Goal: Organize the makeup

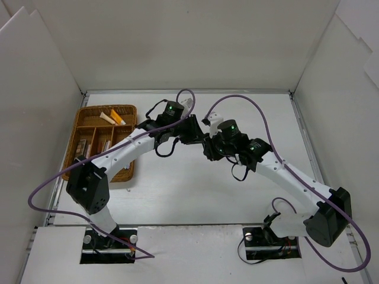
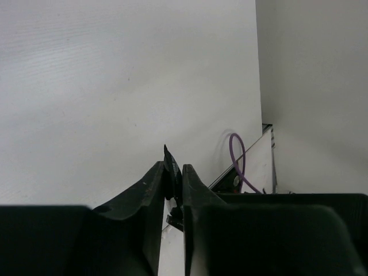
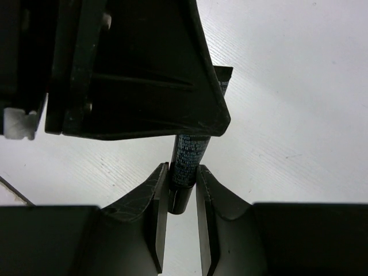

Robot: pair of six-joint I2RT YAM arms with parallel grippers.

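A black makeup tube (image 3: 188,154) with fine pale print hangs above the table between both grippers. My right gripper (image 3: 183,172) is shut on its round cap end. My left gripper (image 2: 173,168) is shut on the tube's flat crimped end (image 2: 171,160). In the top view the two grippers meet mid-table, left gripper (image 1: 198,131) against right gripper (image 1: 209,145), and the tube is hidden between them. More makeup lies in the wicker tray, among it an orange tube (image 1: 119,116) and a cream tube (image 1: 107,118).
The brown wicker divided tray (image 1: 108,108) sits at the far left of the table, with dark items in its lower compartments. White walls enclose the table on three sides. Purple cables loop over both arms.
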